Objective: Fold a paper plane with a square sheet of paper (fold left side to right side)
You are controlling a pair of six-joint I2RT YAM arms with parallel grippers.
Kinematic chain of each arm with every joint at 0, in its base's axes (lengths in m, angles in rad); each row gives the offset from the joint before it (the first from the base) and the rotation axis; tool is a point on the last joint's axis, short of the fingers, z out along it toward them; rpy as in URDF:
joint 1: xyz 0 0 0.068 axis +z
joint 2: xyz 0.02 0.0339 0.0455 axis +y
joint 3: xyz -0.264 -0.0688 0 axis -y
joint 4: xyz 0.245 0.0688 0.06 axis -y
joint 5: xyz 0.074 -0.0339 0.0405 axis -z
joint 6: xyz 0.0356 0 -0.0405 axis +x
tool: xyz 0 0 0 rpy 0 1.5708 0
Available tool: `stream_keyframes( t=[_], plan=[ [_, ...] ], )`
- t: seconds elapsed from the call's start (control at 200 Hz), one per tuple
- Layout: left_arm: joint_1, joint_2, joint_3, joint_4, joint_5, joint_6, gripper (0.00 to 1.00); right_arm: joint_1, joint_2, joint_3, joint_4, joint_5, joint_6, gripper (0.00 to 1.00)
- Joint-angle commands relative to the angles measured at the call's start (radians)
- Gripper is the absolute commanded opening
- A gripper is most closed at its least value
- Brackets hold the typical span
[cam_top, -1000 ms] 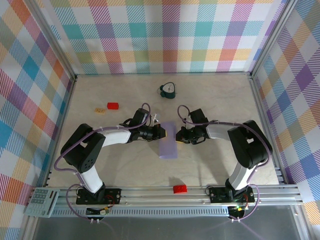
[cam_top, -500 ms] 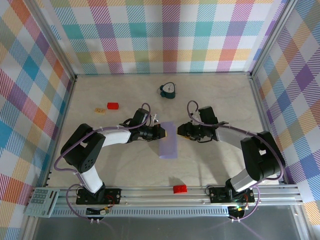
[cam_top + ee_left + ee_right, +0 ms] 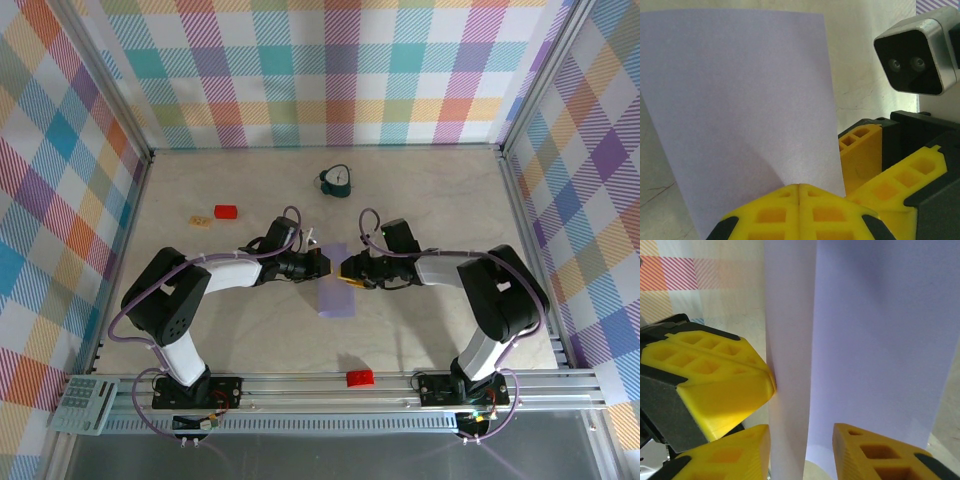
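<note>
Overhead; wrist views close on paper (image 3: 740, 100)

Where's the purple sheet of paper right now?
In the top view the square sheet of paper is at the centre of the table, pinched by the left gripper, with the right gripper open around it.

The square sheet of paper (image 3: 740, 100) is thin, smooth and matt, pale lavender, without sheen. At the sheet's edge, the left gripper (image 3: 799, 187) has fingers (image 3: 790, 210) of yellow moulded plastic with a satin finish and recessed pockets. The right gripper (image 3: 802, 445), also at the sheet, is the same yellow plastic with matt black backing. Camera housing (image 3: 916, 55) right of the sheet: silvery casing, glossy black face. Table (image 3: 430, 200) beneath the sheet: pale, matt, faintly veined.
</note>
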Motion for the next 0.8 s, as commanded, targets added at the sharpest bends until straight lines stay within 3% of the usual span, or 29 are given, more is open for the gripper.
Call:
stream_keyframes(
  t=[0.0,0.125,0.235,0.505,0.795],
  plan=[
    [-0.009,0.006,0.013,-0.009,-0.001,0.014,0.06,0.004,0.015,0.033,0.042,-0.026,0.01,0.3],
    [-0.009,-0.008,0.017,-0.029,-0.011,0.028,0.07,0.005,0.023,0.035,0.023,-0.01,0.001,0.14],
    [-0.009,-0.055,0.022,-0.087,-0.052,0.061,0.15,0.005,0.027,0.037,-0.012,0.02,-0.01,0.05],
    [-0.006,-0.157,0.015,-0.246,-0.211,0.144,0.53,0.007,0.039,0.06,-0.101,0.089,-0.048,0.05],
    [-0.032,-0.074,0.045,-0.26,-0.197,0.164,0.61,0.01,0.061,0.076,-0.124,0.105,-0.059,0.05]
  ],
)
